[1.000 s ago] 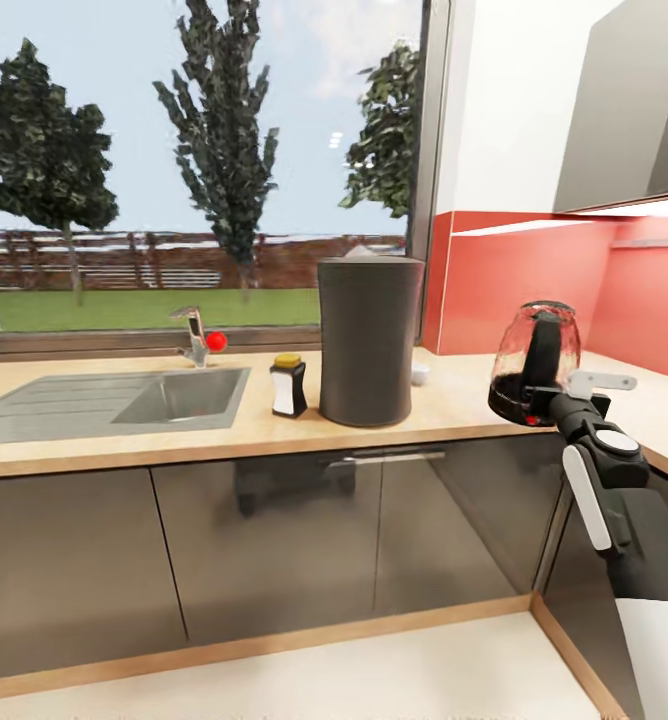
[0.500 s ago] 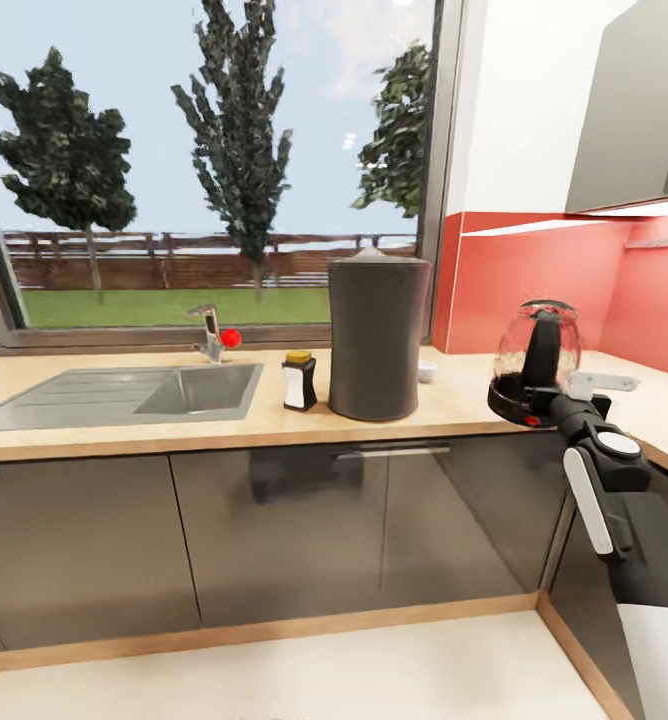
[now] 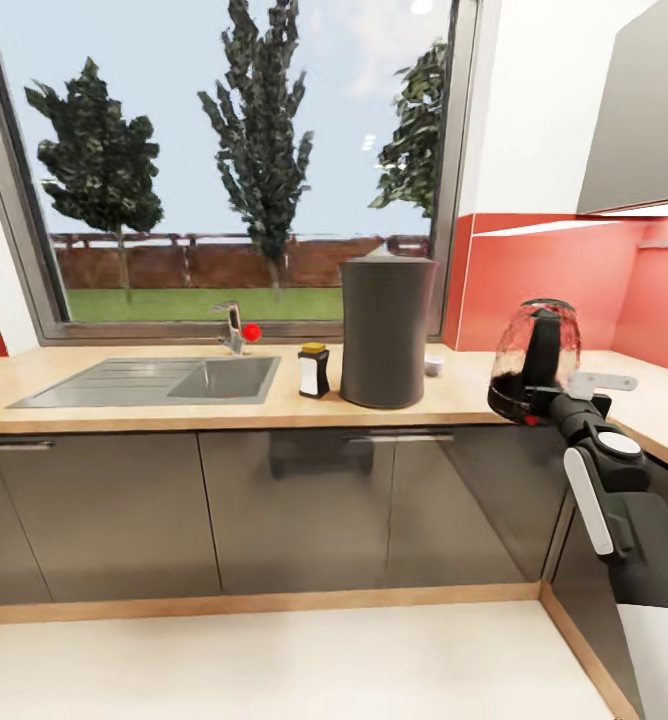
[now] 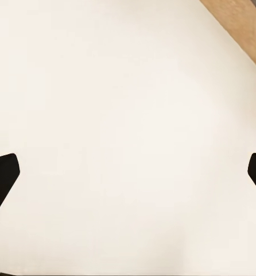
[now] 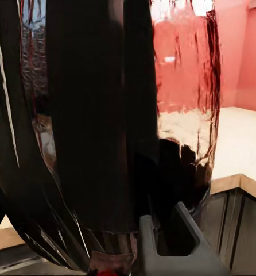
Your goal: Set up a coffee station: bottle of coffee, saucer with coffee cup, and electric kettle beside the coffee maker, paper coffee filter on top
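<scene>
Right now the right gripper (image 3: 549, 392) holds the electric kettle (image 3: 534, 362) by its black handle, closed on it, kettle upright and lifted in front of the counter's near edge at the right side of the scene. Kettle is glass with a dark base, and in the right wrist view its body (image 5: 105, 126) sits right up against the camera, red backsplash showing through the glass. Coffee maker (image 3: 386, 332), a tall dark grey cylinder, stands on the countertop (image 3: 274, 408) near the window, left of the kettle and well apart from it. Bottle of coffee (image 3: 314, 371), white with a yellow cap, stands just beside the coffee maker on its left. A small white item (image 3: 434, 366) peeks out behind the coffee maker's right side, too hidden to identify. Sink (image 3: 154, 380) and faucet (image 3: 234, 326) further left. Left gripper (image 4: 128, 172) has its fingertips (image 4: 3, 175) spread wide apart over pale floor, nothing between them.
</scene>
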`<state>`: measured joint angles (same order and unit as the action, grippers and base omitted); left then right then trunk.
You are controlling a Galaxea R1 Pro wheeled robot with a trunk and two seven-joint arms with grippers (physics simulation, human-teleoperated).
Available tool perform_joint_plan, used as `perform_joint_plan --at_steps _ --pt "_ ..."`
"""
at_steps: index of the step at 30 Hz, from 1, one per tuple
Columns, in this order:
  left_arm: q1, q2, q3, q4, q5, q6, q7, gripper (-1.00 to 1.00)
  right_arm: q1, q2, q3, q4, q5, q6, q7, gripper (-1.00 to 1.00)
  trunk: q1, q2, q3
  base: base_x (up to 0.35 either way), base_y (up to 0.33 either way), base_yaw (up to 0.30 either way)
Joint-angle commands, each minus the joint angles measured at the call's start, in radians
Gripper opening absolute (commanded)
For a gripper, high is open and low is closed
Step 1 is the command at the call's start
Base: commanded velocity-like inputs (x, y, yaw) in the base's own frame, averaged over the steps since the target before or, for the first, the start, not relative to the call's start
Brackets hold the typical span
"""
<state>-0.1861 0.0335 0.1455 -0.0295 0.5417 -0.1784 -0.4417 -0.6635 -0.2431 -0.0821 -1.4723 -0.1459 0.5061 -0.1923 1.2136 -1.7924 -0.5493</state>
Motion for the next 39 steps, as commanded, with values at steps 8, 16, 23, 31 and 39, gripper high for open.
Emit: perform_joint_plan --at_steps 8,16,23,31,39 --pt "-0.001 0.000 0.008 0.002 -0.005 -0.003 -0.005 1.00 0.011 0.001 0.002 -0.006 -0.009 0.003 -0.008 -1.00 -0.001 -0.001 -0.001 -0.098 -0.032 0.254" --pt "-0.001 0.000 0.008 0.002 -0.005 -0.003 -0.005 1.00 0.073 0.002 0.002 -0.064 -0.008 0.001 0.055 -1.00 -0.001 -0.001 -0.001 -0.003 -0.001 0.272" --pt "-0.001 0.000 0.008 0.002 -0.005 -0.003 -0.005 1.00 0.098 0.002 0.002 -0.070 -0.008 -0.009 0.064 -1.00 -0.001 -0.001 -0.001 0.000 0.000 0.272" --pt "-0.001 0.000 0.008 0.002 -0.005 -0.003 -0.005 1.00 0.114 0.002 -0.002 -0.071 -0.008 -0.024 0.143 -1.00 -0.001 -0.001 -0.001 -0.037 0.000 0.238" --pt "-0.001 0.000 0.008 0.002 -0.005 -0.003 -0.005 1.00 0.115 0.002 -0.002 -0.071 -0.008 -0.021 0.149 -1.00 -0.001 -0.001 -0.001 -0.110 -0.019 0.019"
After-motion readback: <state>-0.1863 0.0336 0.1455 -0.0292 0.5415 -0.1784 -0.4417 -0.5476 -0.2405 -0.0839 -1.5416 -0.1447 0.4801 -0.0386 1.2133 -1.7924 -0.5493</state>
